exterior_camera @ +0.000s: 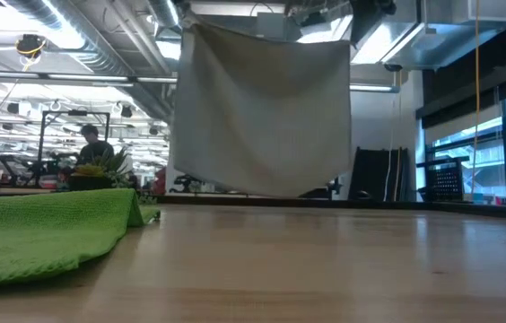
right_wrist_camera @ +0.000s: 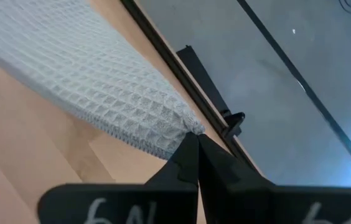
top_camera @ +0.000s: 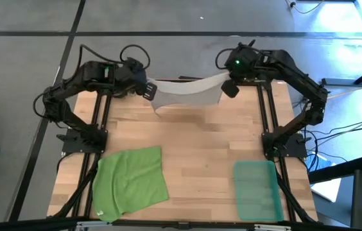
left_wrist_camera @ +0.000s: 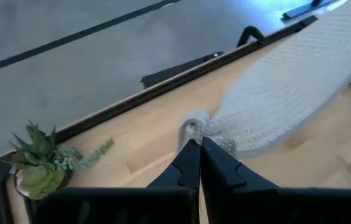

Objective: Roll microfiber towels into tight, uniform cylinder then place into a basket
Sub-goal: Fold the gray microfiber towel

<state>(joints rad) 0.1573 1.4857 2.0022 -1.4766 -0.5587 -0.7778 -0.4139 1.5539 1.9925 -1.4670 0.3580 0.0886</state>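
Note:
The light grey towel [top_camera: 187, 91] hangs spread between my two grippers above the table's far edge; in the low view [exterior_camera: 262, 108] it hangs as a flat sheet, its lower edge just above the tabletop. My left gripper [top_camera: 149, 90] is shut on its left top corner, my right gripper [top_camera: 230, 87] on its right top corner. The bright green towel [top_camera: 131, 181] lies flat at the near left. The teal basket [top_camera: 257, 190] stands at the near right. My left gripper pinches the grey towel's bunched corner [left_wrist_camera: 199, 127] between its two fingers, at their free ends. The towel hangs below, lifted and spread toward the other gripper. My right gripper pinches the grey towel's opposite corner [right_wrist_camera: 187, 129] between its two fingers, at their free ends. The cloth runs away from the fingers, drawn fairly taut along its top edge.
A small potted plant [left_wrist_camera: 38, 165] stands at the table's far left corner. The wooden tabletop [top_camera: 200, 147] lies bare between the green towel and the basket. A person [exterior_camera: 96, 144] shows in the room beyond the table.

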